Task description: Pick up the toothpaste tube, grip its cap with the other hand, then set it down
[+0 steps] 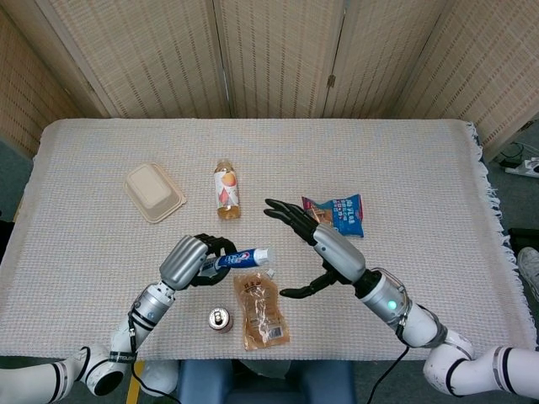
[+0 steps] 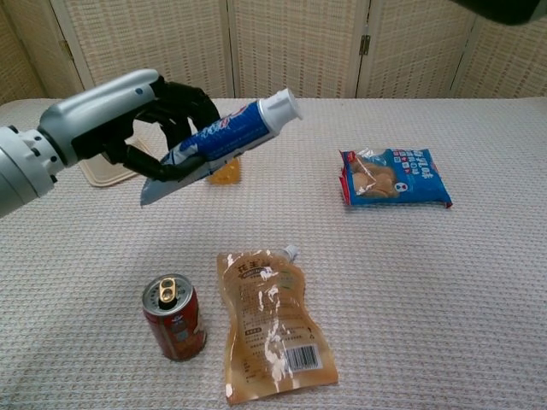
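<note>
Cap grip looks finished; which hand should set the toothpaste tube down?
Left. The left robot hand holds the toothpaste tube above the table; the right robot hand is open, clear of it.
</note>
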Controlling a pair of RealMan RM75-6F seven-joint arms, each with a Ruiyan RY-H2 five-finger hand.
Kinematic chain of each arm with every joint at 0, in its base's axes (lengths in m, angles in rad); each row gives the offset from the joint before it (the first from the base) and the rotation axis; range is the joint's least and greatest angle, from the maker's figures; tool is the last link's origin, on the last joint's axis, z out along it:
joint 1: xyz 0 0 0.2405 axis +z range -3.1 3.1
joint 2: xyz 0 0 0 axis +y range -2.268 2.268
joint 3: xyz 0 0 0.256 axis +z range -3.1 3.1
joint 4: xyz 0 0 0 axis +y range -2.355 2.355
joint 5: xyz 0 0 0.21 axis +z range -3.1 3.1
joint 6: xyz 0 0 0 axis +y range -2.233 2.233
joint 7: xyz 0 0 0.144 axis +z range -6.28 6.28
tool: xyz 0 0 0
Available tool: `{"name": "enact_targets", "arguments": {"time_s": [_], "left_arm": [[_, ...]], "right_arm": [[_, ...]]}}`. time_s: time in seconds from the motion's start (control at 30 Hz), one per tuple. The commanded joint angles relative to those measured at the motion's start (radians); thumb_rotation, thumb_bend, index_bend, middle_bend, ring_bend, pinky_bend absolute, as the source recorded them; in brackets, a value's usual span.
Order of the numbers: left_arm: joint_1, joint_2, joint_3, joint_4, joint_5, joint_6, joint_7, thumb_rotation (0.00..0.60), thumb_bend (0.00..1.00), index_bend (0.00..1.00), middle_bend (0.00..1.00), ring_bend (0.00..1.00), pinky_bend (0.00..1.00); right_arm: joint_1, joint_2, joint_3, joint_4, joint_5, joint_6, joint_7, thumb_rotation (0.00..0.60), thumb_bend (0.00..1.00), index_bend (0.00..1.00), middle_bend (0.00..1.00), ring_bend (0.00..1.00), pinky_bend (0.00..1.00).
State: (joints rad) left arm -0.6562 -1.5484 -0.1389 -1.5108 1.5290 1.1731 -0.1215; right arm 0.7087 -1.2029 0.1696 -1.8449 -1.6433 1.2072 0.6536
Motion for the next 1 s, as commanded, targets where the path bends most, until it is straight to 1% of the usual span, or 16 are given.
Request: {"name": "enact_targets", "arguments": {"time_s": [0.03, 0.23, 0.37, 0.47, 0.53, 0.57, 0.6, 0.63, 0.73, 0.83, 0.87, 0.93, 0.97, 1.0], "left_arm": [[-0.016, -0.007, 0.005, 0.061, -0.060, -0.064, 0.145, 0.600, 0.80, 0.75, 0.82, 0.62, 0.50], [-0.031, -0.023, -0.015, 0.102, -0.206, -0.145, 0.370, 0.600, 0.80, 0.71, 0.79, 0.59, 0.47], [-0.035, -0.033, -0.025, 0.114, -0.290, -0.171, 0.461, 0.600, 0.79, 0.65, 0.73, 0.54, 0.45], [-0.038, -0.036, -0.025, 0.117, -0.353, -0.192, 0.519, 0.600, 0.77, 0.60, 0.66, 0.48, 0.42], [-0.042, -0.033, -0.024, 0.111, -0.409, -0.214, 0.569, 0.600, 0.65, 0.48, 0.55, 0.41, 0.39], [-0.043, -0.032, -0.025, 0.108, -0.428, -0.218, 0.585, 0.600, 0.61, 0.44, 0.52, 0.38, 0.39], [-0.043, -0.031, -0.026, 0.104, -0.445, -0.218, 0.597, 0.600, 0.56, 0.36, 0.48, 0.35, 0.38], [-0.042, -0.028, -0.026, 0.096, -0.463, -0.217, 0.608, 0.600, 0.52, 0.31, 0.44, 0.32, 0.36], [-0.029, -0.011, -0.029, 0.070, -0.476, -0.197, 0.597, 0.600, 0.47, 0.19, 0.37, 0.26, 0.31], [-0.003, 0.022, -0.023, 0.037, -0.449, -0.159, 0.558, 0.600, 0.46, 0.15, 0.34, 0.24, 0.29], [0.008, 0.035, -0.021, 0.025, -0.436, -0.144, 0.544, 0.600, 0.46, 0.15, 0.34, 0.23, 0.29], [0.036, 0.072, -0.014, -0.005, -0.404, -0.100, 0.515, 0.600, 0.46, 0.16, 0.34, 0.23, 0.28], [0.049, 0.089, -0.010, -0.019, -0.392, -0.081, 0.503, 0.600, 0.46, 0.17, 0.34, 0.24, 0.28], [0.064, 0.108, -0.006, -0.035, -0.381, -0.062, 0.492, 0.600, 0.46, 0.19, 0.34, 0.24, 0.28]], "right_arm": [[-0.022, 0.039, -0.014, 0.003, 0.001, 0.009, -0.019, 0.323, 0.13, 0.00, 0.00, 0.00, 0.00], [-0.054, 0.081, -0.033, 0.023, 0.005, 0.021, -0.047, 0.323, 0.13, 0.00, 0.00, 0.00, 0.00], [-0.076, 0.101, -0.048, 0.040, 0.006, 0.028, -0.072, 0.324, 0.13, 0.00, 0.00, 0.00, 0.00], [-0.092, 0.113, -0.054, 0.052, 0.013, 0.037, -0.080, 0.323, 0.13, 0.00, 0.00, 0.00, 0.00], [-0.104, 0.121, -0.060, 0.061, 0.016, 0.043, -0.086, 0.322, 0.13, 0.00, 0.00, 0.00, 0.00], [-0.109, 0.124, -0.062, 0.065, 0.018, 0.044, -0.092, 0.322, 0.13, 0.00, 0.00, 0.00, 0.00], [-0.114, 0.128, -0.064, 0.070, 0.021, 0.045, -0.100, 0.321, 0.13, 0.00, 0.00, 0.00, 0.00], [-0.120, 0.133, -0.068, 0.075, 0.025, 0.044, -0.111, 0.322, 0.13, 0.00, 0.00, 0.00, 0.00], [-0.141, 0.150, -0.086, 0.084, 0.032, 0.039, -0.139, 0.325, 0.13, 0.00, 0.00, 0.00, 0.00], [-0.174, 0.165, -0.096, 0.093, 0.059, 0.052, -0.211, 0.336, 0.13, 0.00, 0.00, 0.00, 0.00], [-0.187, 0.168, -0.097, 0.094, 0.073, 0.060, -0.243, 0.376, 0.13, 0.00, 0.00, 0.00, 0.00], [-0.223, 0.170, -0.099, 0.099, 0.100, 0.093, -0.334, 0.549, 0.13, 0.00, 0.00, 0.00, 0.00], [-0.237, 0.171, -0.103, 0.101, 0.109, 0.105, -0.375, 0.598, 0.14, 0.00, 0.00, 0.00, 0.00], [-0.251, 0.174, -0.108, 0.101, 0.117, 0.113, -0.412, 0.600, 0.14, 0.00, 0.00, 0.00, 0.00]]}}
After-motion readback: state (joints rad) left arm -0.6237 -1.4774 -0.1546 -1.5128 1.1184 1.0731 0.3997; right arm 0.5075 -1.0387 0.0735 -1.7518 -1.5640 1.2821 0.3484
